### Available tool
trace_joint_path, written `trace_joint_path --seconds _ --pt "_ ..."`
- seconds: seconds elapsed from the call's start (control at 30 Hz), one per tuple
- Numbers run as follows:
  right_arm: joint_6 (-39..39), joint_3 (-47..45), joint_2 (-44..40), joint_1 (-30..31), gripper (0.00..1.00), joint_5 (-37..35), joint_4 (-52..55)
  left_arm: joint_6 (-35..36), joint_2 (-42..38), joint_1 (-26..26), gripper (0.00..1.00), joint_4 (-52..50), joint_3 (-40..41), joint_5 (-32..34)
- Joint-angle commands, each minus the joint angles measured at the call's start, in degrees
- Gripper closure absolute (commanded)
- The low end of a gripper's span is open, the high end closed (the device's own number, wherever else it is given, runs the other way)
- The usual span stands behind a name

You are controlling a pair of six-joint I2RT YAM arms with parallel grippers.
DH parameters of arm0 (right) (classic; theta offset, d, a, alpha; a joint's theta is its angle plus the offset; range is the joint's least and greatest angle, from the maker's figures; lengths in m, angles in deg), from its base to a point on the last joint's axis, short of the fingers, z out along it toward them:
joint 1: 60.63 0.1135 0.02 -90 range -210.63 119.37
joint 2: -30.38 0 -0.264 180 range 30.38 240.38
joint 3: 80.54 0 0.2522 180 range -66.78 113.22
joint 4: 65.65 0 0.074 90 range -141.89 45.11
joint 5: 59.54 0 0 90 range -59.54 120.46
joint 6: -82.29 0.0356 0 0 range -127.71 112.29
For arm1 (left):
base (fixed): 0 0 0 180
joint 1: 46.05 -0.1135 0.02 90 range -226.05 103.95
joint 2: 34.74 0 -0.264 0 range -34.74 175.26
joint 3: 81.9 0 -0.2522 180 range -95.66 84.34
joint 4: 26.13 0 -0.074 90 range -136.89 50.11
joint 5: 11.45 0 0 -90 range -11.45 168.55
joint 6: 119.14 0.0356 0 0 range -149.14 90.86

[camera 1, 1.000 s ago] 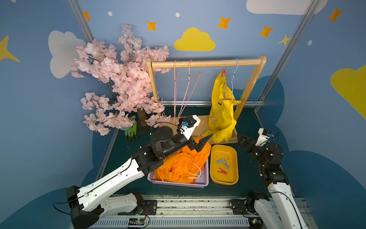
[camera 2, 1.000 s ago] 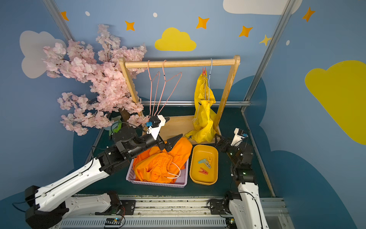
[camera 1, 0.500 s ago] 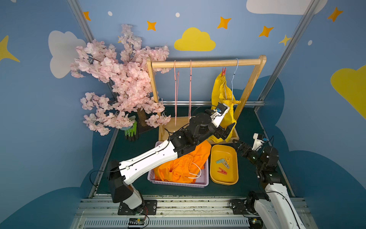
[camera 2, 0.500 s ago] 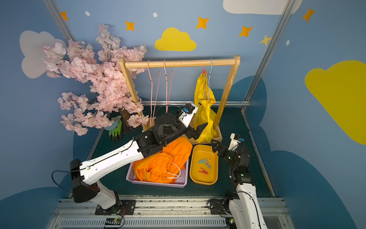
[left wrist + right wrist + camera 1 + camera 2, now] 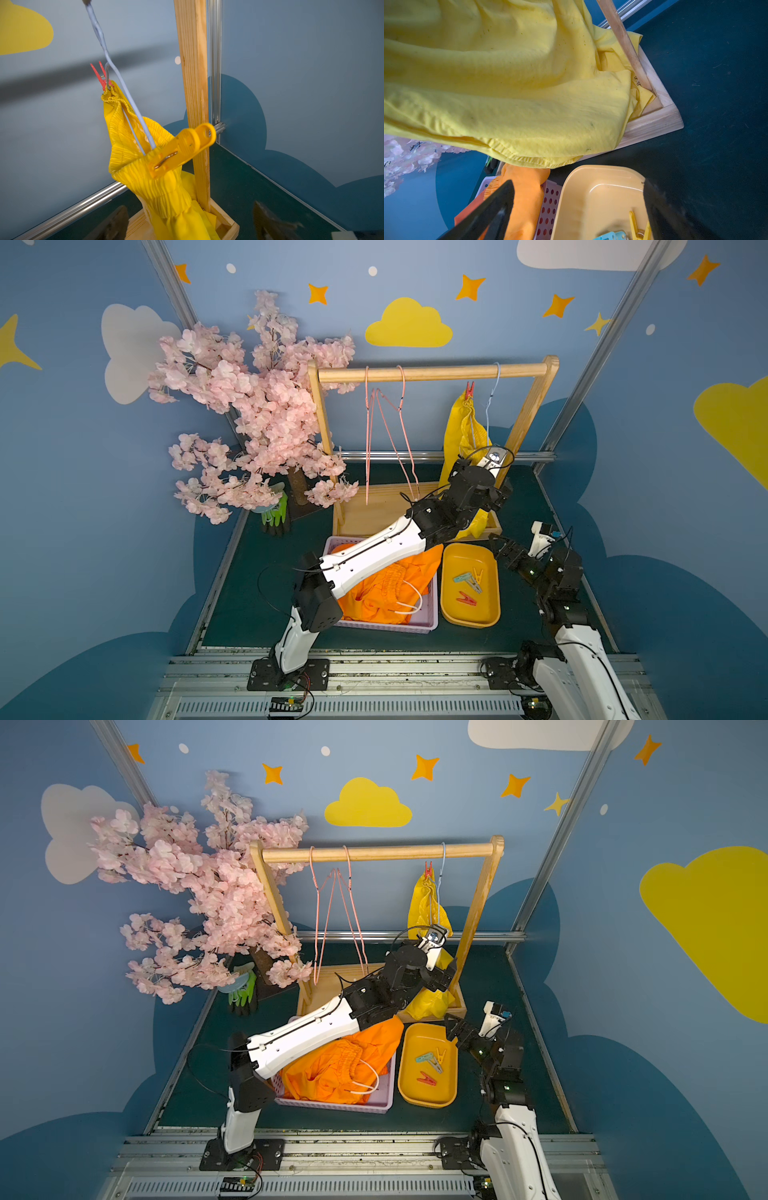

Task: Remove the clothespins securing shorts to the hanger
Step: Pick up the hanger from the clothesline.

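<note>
Clothespin (image 5: 182, 148) sits just ahead of left gripper (image 5: 189, 205), fingers spread and empty; right gripper (image 5: 578, 182) likewise spread, tray (image 5: 591, 199) between fingers.

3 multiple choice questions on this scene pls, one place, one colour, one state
1. Where are the orange shorts? A) in the basket B) on the rack C) in the tray
2. Colour of the top pin on the yellow shorts? A) teal B) red C) grey
3. The left claw is: A) shut on the top pin B) shut on the hanger C) open
A: they fill it. B: left wrist view shows red. C: its fingers stand apart, empty.
</note>
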Motion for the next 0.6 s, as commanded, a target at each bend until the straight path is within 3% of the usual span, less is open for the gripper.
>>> trace_joint_path --seconds 0.0,0.07,0.13,0.23,0.3,0.57 --pt "-0.74 -0.96 -1.56 0.21 0.04 -0.07 -1.64 1.34 2.52 0.02 0.14 -4.73 -5.32 3.18" --pt "-0.8 -1.06 -1.96 0.22 0.04 -0.18 -1.62 1.56 3.92 0.07 0.24 -6.89 -7.85 3.39" --pt "-0.91 -0.97 -2.06 0.2 0.04 -0.08 -1.49 1.28 4.35 0.03 0.4 -8.33 -8.9 3.59" --pt "-0.98 -0.8 -2.01 0.2 0.04 0.09 -1.21 1.28 3.67 -0.07 0.7 -8.49 -8.35 3.8" --pt "-1.0 -0.66 -1.97 0.21 0.04 0.16 -1.16 1.19 3.24 -0.21 0.96 -9.08 -8.39 3.74" --pt "-1.51 -0.06 -2.33 0.4 0.04 0.04 -0.15 0.61 -1.95 -1.36 0.97 -5.32 -4.72 3.1"
